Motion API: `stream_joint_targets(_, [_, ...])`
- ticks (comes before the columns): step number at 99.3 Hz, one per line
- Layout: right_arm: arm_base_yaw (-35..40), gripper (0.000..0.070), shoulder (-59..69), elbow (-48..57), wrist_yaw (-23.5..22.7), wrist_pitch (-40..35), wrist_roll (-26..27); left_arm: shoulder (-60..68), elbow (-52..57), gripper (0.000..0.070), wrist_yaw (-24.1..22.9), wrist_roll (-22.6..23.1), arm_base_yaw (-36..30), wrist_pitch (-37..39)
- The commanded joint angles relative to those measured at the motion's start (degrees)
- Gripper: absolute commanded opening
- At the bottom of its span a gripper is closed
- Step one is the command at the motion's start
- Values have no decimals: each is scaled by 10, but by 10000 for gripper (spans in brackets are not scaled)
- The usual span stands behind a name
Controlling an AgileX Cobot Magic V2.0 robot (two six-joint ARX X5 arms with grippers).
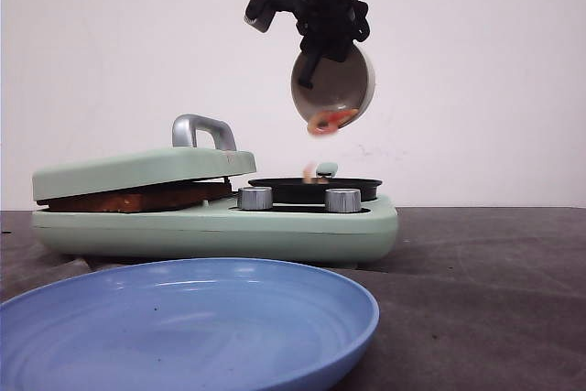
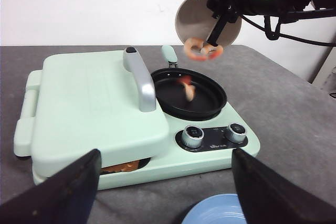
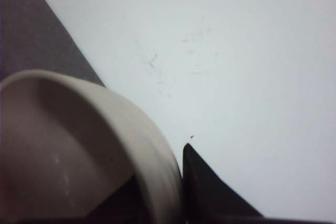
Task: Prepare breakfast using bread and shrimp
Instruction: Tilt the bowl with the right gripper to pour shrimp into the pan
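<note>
**Shrimp tipping out of the bowl over the pan**

The right gripper (image 1: 316, 50) is up high over the green cooker (image 1: 302, 231). It is pinched on the rim of a beige bowl (image 1: 341, 84), with one finger inside the bowl and one outside. The bowl is tipped on its side, with its open mouth facing down toward the black pan (image 1: 316, 190).

The shrimp (image 1: 328, 121) are pink and orange. A few of them hang right at the low lip of the bowl. In the left wrist view one more piece (image 2: 188, 88) shows over the pan, and it looks blurry.

The black pan sits on the right part of the cooker. Two silver knobs (image 1: 255, 197) are in front of it.

The lid (image 1: 137, 169) on the left part of the cooker is down, and it has a silver handle (image 1: 203, 130). The bread (image 1: 137, 197) lies under the lid. Only its brown edge peeks out.

The left gripper (image 2: 165, 187) is up above the front of the cooker. Its two dark fingers (image 2: 63, 192) are spread wide apart and hold nothing.

A blue plate (image 1: 302, 354) sits on the dark table (image 1: 494, 272), in front of the cooker.
</note>
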Motion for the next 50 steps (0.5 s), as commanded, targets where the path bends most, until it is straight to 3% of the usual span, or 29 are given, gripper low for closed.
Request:
stream_joint_targets(1, [7, 0, 15, 19, 9, 9, -19, 0, 0, 422, 10, 7, 0, 7])
stream_joint_targets(25, [7, 0, 15, 19, 18, 9, -43, -9, 0, 422, 11, 7, 0, 7])
stream_joint_targets(50, [7, 0, 14, 19, 42, 9, 29, -12, 0, 422, 10, 7, 0, 6])
